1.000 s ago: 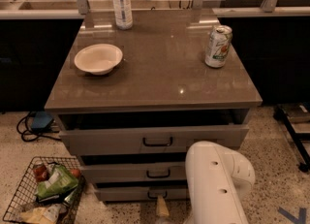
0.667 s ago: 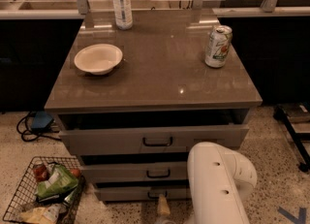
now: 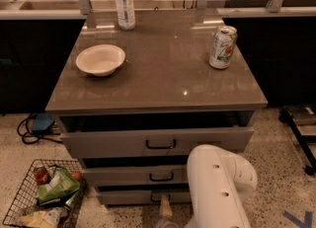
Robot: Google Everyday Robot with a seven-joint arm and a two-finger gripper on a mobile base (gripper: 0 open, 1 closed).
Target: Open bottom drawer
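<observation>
The bottom drawer (image 3: 128,196) is the lowest, narrowest grey front of the cabinet, with a small black bar handle (image 3: 157,198). It stands a little way out, like the two fronts above it. My gripper (image 3: 165,211) reaches down from the white arm (image 3: 217,187) at the lower right. Its tan fingertips (image 3: 164,207) sit right at the bottom drawer's handle. The arm covers the right part of the middle and bottom fronts.
On the cabinet top (image 3: 163,79) stand a white bowl (image 3: 100,59), a water bottle (image 3: 124,2) and a soda can (image 3: 222,47). A wire basket (image 3: 42,197) with snack packs sits on the floor at the left. Cables (image 3: 34,126) lie behind it.
The arm has shifted slightly to the left and the gripper has edged a little closer to the bottom drawer's handle. The drawers look unchanged.
</observation>
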